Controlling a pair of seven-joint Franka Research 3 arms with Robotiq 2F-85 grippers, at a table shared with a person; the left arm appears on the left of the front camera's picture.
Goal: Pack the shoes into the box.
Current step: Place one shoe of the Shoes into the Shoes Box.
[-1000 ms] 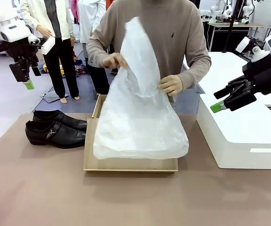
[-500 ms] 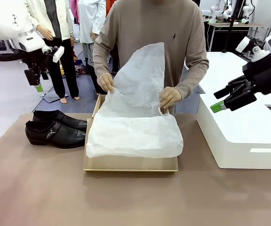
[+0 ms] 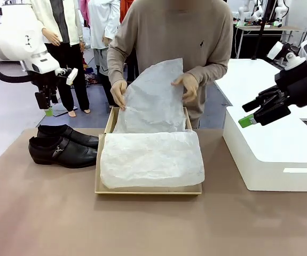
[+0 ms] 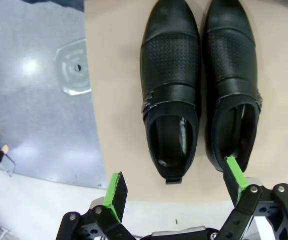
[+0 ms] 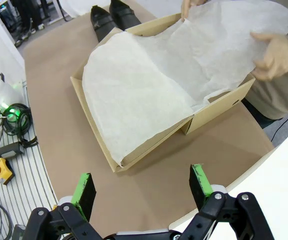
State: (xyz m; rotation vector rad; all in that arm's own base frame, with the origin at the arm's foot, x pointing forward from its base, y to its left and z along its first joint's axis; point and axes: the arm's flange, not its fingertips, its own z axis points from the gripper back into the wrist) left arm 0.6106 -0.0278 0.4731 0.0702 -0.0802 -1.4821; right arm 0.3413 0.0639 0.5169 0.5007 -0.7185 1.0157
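Two glossy black shoes (image 3: 62, 145) lie side by side on the table's left, left of the tan box (image 3: 148, 189). White tissue paper (image 3: 152, 157) lies spread over the open box, and a person's hands (image 3: 119, 90) hold its far half up. My left gripper (image 3: 47, 109) hangs open above the shoes. In the left wrist view the shoes (image 4: 171, 85) lie heel-first beyond my left gripper (image 4: 175, 181). My right gripper (image 3: 246, 114) hovers open at the right. The right wrist view has the box (image 5: 219, 107), tissue (image 5: 149, 90), shoes (image 5: 108, 17) and my right gripper (image 5: 142, 192).
A large white block (image 3: 273, 154) stands on the table's right, under my right gripper. The person stands at the far side behind the box. Bare brown tabletop (image 3: 142, 229) stretches along the near side. Cables and an emergency button (image 5: 1, 167) lie off the table's edge.
The person has lowered the tissue paper from a raised heap so its near half lies flat over the box. My left arm has moved right and down over the shoes. The right arm is still.
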